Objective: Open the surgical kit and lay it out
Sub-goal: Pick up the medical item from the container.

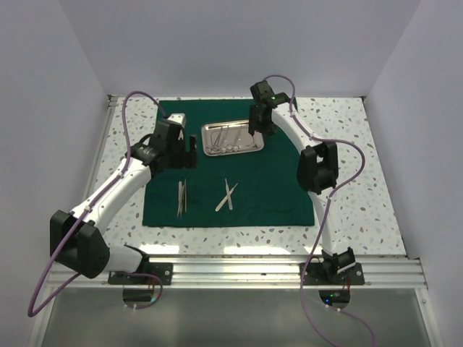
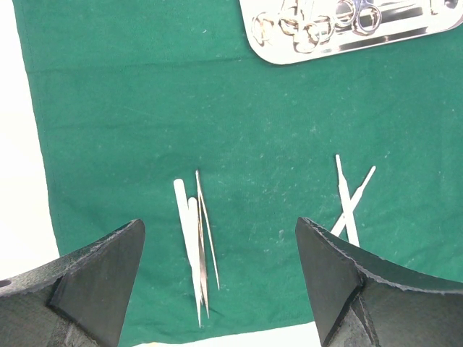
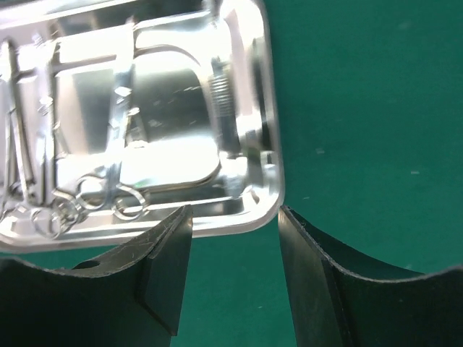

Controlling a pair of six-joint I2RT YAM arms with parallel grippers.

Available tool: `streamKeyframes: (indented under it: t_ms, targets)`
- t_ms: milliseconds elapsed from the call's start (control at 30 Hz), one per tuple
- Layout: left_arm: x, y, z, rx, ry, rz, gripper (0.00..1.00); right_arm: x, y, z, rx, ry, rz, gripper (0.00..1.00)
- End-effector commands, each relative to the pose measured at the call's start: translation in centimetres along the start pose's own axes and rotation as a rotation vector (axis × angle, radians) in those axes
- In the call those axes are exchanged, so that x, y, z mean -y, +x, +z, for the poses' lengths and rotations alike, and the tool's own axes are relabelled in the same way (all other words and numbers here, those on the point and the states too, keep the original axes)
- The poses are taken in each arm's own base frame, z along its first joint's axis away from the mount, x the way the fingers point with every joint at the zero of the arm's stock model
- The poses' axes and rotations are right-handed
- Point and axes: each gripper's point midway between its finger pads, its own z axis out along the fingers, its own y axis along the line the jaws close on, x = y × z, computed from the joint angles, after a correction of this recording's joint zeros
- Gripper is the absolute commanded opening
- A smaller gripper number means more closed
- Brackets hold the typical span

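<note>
**KIT STATUS: CLOTH OPENED FLAT, 5 INSTR. LAID OUT, TRAY AT REAR**

**1. Hidden / unclear**
- Top view: the left arm (image 1: 119, 188) covers the rear-left part of the green cloth (image 1: 275, 191).
- Left wrist view: the steel tray (image 1: 231, 152) is cut off by the frame top. Only its near rim and the ring handles show.
- Right wrist view: blur and glare inside the tray, so instr. types there can't be read.
- Top view: the right arm (image 1: 318, 166) hides the tray's right end.

**2. Jaws**
- Left jaws: spread wide w/ nothing between them, over the cloth just left of the tray.
- Right jaws: part spread at one rounded tray corner. The rim shows in the gap and nothing is pinched. Contact w/ the rim can't be told.

**3. Qty, on the cloth**
- Slim instr.: 3, side by side and near parallel, near the front edge.
- Slim straight instr. (image 2: 349, 206): 2, crossed in an X, right of the other three and apart from them.
- Tray: 1, rear centre. It holds several ring-handled instr. (image 2: 311, 25) that overlap, so no count is possible.

**4. Surface / room**
- The cloth lies flat on a white speckled worktop (image 1: 347, 210), w/ a narrow bare strip on the left and a wide band on the right.
- An aluminium rail (image 1: 239, 269) at the near edge carries both arm bases.
- Plain pale walls (image 1: 217, 43) stand on three sides.
</note>
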Motion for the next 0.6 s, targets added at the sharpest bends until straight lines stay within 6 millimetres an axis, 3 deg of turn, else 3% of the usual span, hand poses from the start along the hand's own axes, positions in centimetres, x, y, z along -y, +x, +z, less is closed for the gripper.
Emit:
streamKeyframes:
  t_ms: [0, 300, 567]
  targets:
    - [-0.2, -0.1, -0.7, 0.016, -0.005, -0.017, 0.89, -2.7, -1.7, -3.1, 0.062, -0.096, -0.032, 0.54]
    - [-0.6, 0.2, -1.1, 0.018, -0.018, -0.018, 0.9, -3.8, 0.2, -1.2, 0.003, -0.131, -0.05, 0.54]
    - [-0.6, 0.5, -1.2, 0.026, -0.011, -0.027, 0.9, -2.6, 1.5, 1.0, -0.031, -0.059, -0.066, 0.56]
